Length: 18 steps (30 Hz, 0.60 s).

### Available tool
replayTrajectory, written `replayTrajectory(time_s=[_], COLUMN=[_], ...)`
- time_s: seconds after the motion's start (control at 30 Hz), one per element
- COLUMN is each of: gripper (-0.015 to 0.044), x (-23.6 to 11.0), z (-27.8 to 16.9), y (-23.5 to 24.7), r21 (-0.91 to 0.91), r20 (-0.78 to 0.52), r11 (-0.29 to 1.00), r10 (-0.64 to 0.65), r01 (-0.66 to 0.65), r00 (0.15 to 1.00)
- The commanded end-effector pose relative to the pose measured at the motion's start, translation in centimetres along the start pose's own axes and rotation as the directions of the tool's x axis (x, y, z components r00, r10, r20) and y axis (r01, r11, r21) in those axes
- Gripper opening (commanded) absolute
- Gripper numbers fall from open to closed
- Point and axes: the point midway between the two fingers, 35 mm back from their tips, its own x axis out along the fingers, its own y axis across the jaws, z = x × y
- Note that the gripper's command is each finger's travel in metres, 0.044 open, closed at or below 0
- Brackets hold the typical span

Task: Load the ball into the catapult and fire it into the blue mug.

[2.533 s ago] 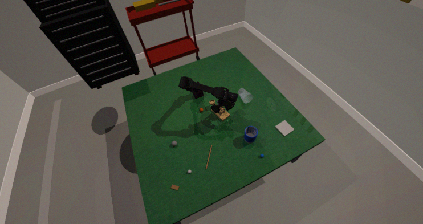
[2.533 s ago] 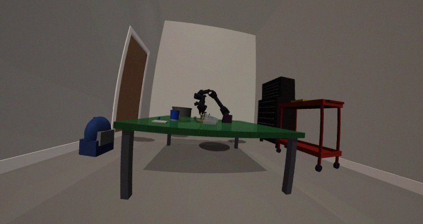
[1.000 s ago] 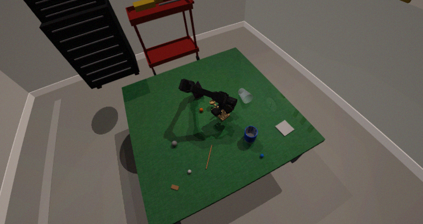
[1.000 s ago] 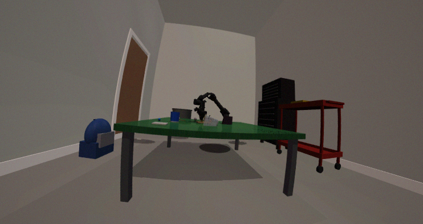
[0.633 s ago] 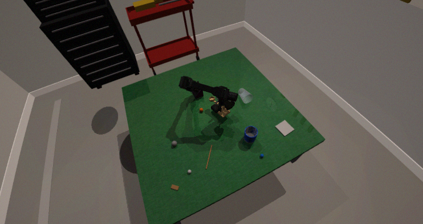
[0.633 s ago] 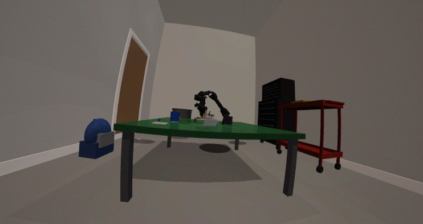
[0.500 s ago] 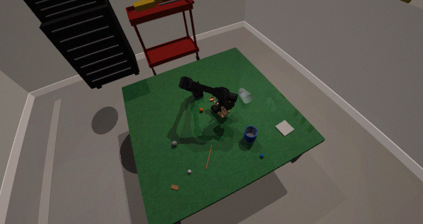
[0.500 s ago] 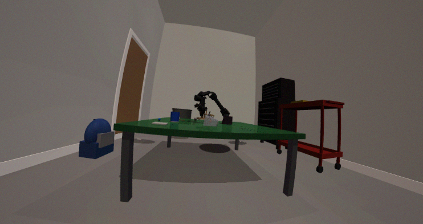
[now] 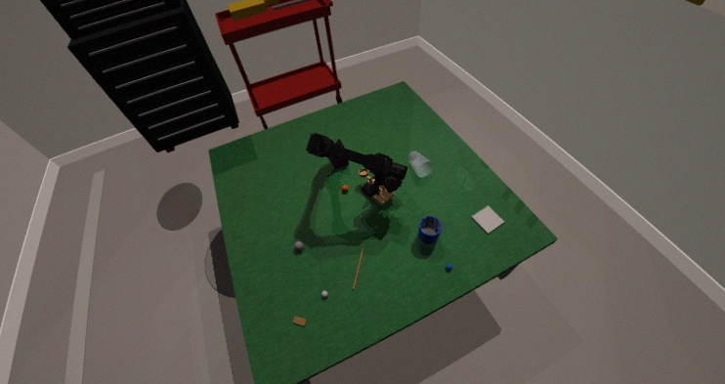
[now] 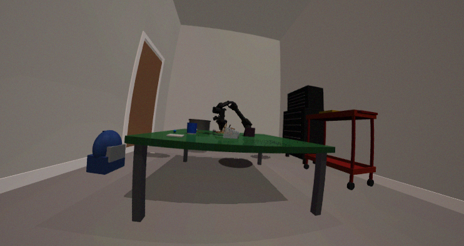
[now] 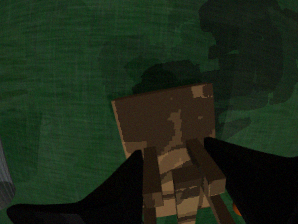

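The small wooden catapult (image 9: 381, 196) (image 11: 154, 113) stands on the green table (image 9: 283, 189) near its middle. My gripper (image 9: 374, 185) (image 11: 173, 149) (image 10: 222, 127) is down over it, with the dark fingers shut on the two sides of the catapult's frame. The orange ball (image 9: 344, 189) lies on the table a little to the left of the catapult, apart from it and outside the fingers. The blue mug (image 9: 429, 229) (image 10: 191, 127) stands upright to the right front of the catapult. In the wrist view the catapult's arm and base fill the gap between the fingers.
A clear cup (image 9: 419, 163) lies tipped beside the arm. A white tile (image 9: 488, 219), a blue ball (image 9: 448, 267), a grey ball (image 9: 298, 246), a white ball (image 9: 324, 294), a thin stick (image 9: 358, 269) and a small wooden block (image 9: 299, 320) lie on the table. A red cart (image 9: 278, 51) stands behind.
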Motion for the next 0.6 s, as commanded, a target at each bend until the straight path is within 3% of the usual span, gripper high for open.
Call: replayTrajectory(time_s=[0.0, 0.53, 0.57], gripper=[0.0, 0.0, 0.0026], x=[0.6, 1.8, 1.8], z=[-0.1, -0.1, -0.1], y=[0.0, 0.0, 0.0], r21=[-0.011, -0.001, -0.001], r20=[0.002, -0.001, -0.001], r11=[1.0, 1.0, 1.0], r10=[-0.005, -0.002, -0.002], r01=[0.005, 0.002, 0.002], r00=[1.0, 1.0, 1.0])
